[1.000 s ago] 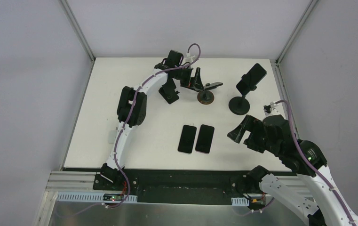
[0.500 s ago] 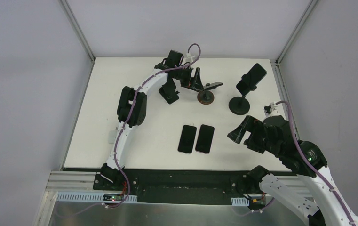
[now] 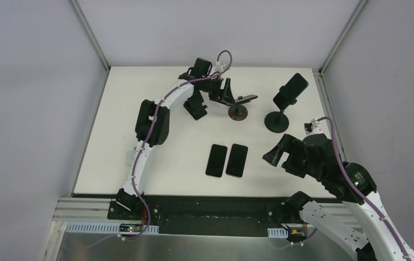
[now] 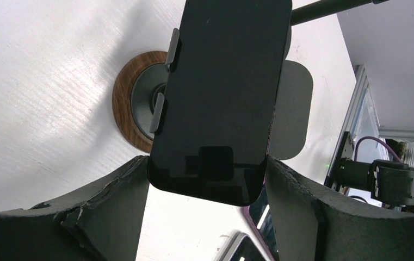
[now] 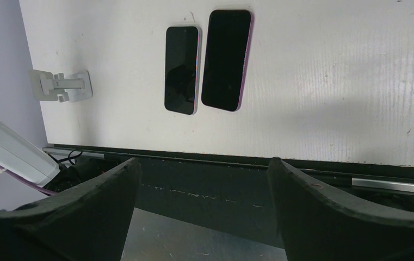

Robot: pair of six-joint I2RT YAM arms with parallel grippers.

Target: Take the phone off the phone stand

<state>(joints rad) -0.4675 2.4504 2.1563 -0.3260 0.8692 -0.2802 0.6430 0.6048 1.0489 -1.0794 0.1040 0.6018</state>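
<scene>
A black phone (image 4: 223,92) sits clamped in a phone stand with a round wooden base (image 4: 125,117). My left gripper (image 4: 207,166) is at the phone's near end, and both fingers press against its side edges. From above, this phone (image 3: 246,98) shows as a thin dark strip over the stand base (image 3: 238,112), with the left gripper (image 3: 227,93) at its left end. My right gripper (image 3: 278,154) hovers open over the front right of the table with nothing between its fingers (image 5: 112,190).
Another phone (image 3: 291,88) rests on a black stand (image 3: 276,120) at the back right. Two phones (image 3: 216,160) (image 3: 236,160) lie flat mid-table. A black stand (image 3: 196,107) is under the left arm. A small white stand (image 5: 61,86) lies near the front left edge.
The left gripper's jaws have narrowed onto the phone's sides. Both arms otherwise hold their places.
</scene>
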